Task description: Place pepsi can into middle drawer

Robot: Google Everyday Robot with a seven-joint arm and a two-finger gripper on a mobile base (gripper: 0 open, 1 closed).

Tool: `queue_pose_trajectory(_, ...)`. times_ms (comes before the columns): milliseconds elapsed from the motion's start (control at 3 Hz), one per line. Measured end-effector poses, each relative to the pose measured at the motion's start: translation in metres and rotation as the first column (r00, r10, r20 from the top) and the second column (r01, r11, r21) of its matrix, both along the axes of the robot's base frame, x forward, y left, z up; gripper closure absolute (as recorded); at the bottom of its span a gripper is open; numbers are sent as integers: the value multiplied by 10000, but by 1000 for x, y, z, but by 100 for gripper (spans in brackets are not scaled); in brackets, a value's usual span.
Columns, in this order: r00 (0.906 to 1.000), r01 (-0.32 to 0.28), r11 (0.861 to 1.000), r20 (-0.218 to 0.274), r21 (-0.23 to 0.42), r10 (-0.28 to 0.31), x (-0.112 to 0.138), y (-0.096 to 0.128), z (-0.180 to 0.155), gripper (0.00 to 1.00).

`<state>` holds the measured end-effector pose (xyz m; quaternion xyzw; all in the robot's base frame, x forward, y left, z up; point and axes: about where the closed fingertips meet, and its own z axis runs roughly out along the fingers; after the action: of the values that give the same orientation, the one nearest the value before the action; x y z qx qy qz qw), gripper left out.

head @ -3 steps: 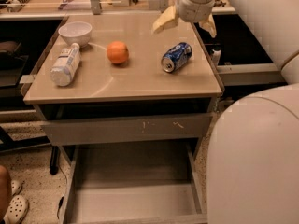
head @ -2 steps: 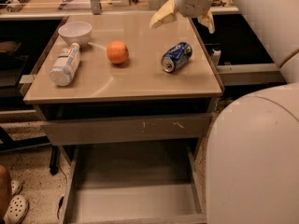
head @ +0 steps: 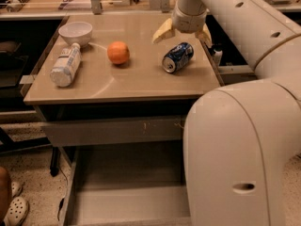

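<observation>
The pepsi can (head: 177, 57) is blue with silver ends and lies on its side on the right part of the tan cabinet top (head: 122, 86). My gripper (head: 183, 33) hangs just above and behind the can, open, with one yellowish finger (head: 162, 31) to the left and the other at the right; it holds nothing. The middle drawer (head: 127, 199) is pulled out below the cabinet front, a wide grey tray with a flat bare floor. My white arm covers its right side.
An orange (head: 118, 52) sits left of the can. A white-labelled plastic bottle (head: 65, 65) lies at the left, with a white bowl (head: 75, 32) behind it. A shut drawer front with pale scratches (head: 117, 130) is above the open drawer. Shoes (head: 14, 206) lie on the floor.
My gripper has moved slightly down toward the can, staying open. The can, orange, bottle and bowl have not moved.
</observation>
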<state>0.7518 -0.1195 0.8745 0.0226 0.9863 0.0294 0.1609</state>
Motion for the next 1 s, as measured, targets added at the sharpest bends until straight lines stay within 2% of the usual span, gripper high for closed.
queue_pose_trajectory(667,9976,533,9966,-403,-627,-559,25,-6,-38,0)
queue_pose_trajectory(1000,9946,708,9940,-698,-835,-767,28,-13,-55,0)
